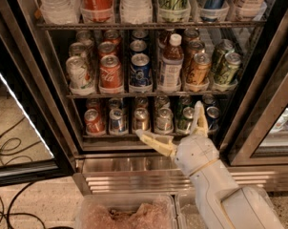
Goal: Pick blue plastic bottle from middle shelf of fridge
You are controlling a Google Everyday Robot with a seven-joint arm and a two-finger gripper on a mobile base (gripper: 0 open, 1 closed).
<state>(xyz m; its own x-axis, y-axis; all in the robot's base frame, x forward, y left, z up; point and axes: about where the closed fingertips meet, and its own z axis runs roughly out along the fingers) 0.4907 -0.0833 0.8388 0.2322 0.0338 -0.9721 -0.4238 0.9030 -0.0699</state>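
The blue plastic bottle (171,64) stands upright on the middle shelf (149,94) of the fridge (149,174). It has a white cap, a dark drink and a pale label, and stands between a blue Pepsi can (140,71) and a gold can (198,70). My gripper (171,123) is open and empty. It hovers in front of the lower shelf, below the bottle and slightly to its right. One finger points left and the other points up.
A red Coca-Cola can (110,73) and a pale can (78,74) stand left on the middle shelf, green cans (226,68) right. The lower shelf holds several cans (141,119). The open glass door (20,128) is at left, cables (10,147) lie on the floor, and a plastic bin (129,213) sits below.
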